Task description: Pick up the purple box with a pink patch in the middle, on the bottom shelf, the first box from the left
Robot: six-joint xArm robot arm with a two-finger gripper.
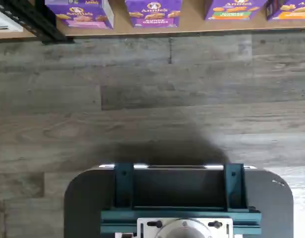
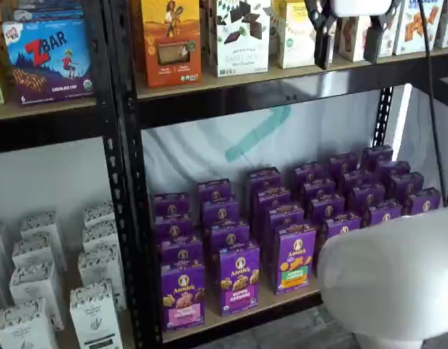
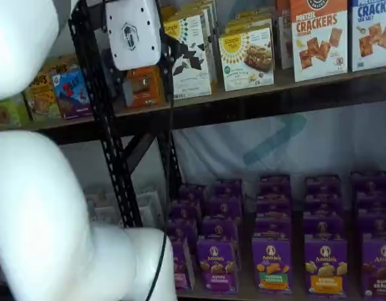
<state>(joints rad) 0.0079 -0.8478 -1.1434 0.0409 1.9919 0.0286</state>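
Note:
The purple box [image 2: 183,294] with a pink band stands upright at the front left of the bottom shelf [image 2: 231,311], next to the black upright. The wrist view shows it [image 1: 80,12] at the shelf's edge. In a shelf view it [image 3: 182,263] is partly hidden by my white arm. My gripper [image 2: 348,45] hangs high in front of the upper shelf, far above and to the right of the purple box. Its two black fingers [image 2: 322,36] stand apart with a plain gap, holding nothing. Its white body also shows in a shelf view [image 3: 133,31].
Rows of other purple cartons fill the bottom shelf, with a purple-banded one [image 2: 238,280] and an orange-green one [image 2: 295,258] beside the target. White cartons [image 2: 93,313] stand left of the black upright [image 2: 129,218]. My arm's white bulk [image 2: 391,283] blocks the lower right.

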